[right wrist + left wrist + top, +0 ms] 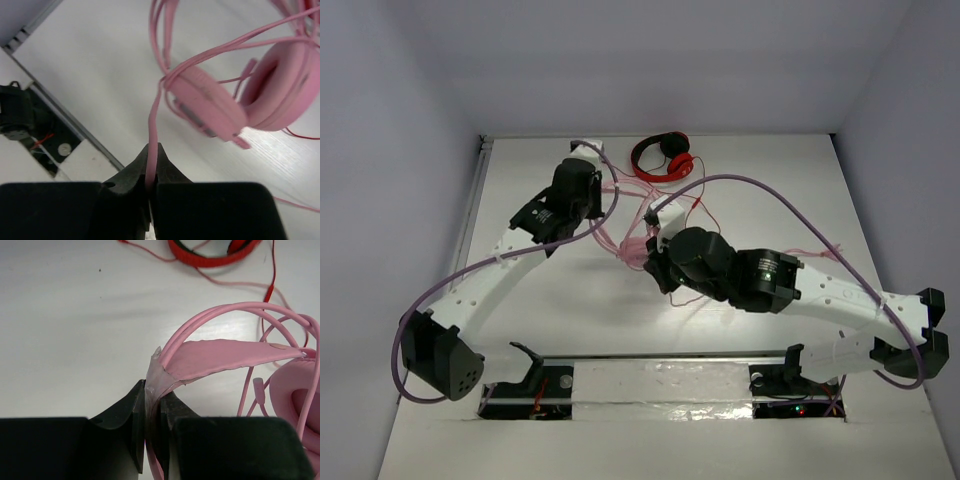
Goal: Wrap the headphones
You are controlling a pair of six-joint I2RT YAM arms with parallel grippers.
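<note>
The pink headphones (632, 247) hang between my two grippers, above the middle of the table. My left gripper (152, 400) is shut on one end of the pink headband (225, 355); an ear cup (295, 390) shows at that view's right edge. From above, the left gripper (605, 185) is just left of the headphones. My right gripper (151, 170) is shut on the thin pink cable (155, 120), which runs up to a loop round the two ear cups (210, 100). From above, the right gripper (648, 240) is right beside the headphones, and loose pink cable trails to the right.
The smaller red-and-black headphones (663, 157) lie at the back of the table, also in the left wrist view (210, 252), with their red cable trailing toward the pink ones. White walls enclose three sides. A metal rail (660, 355) runs along the near edge.
</note>
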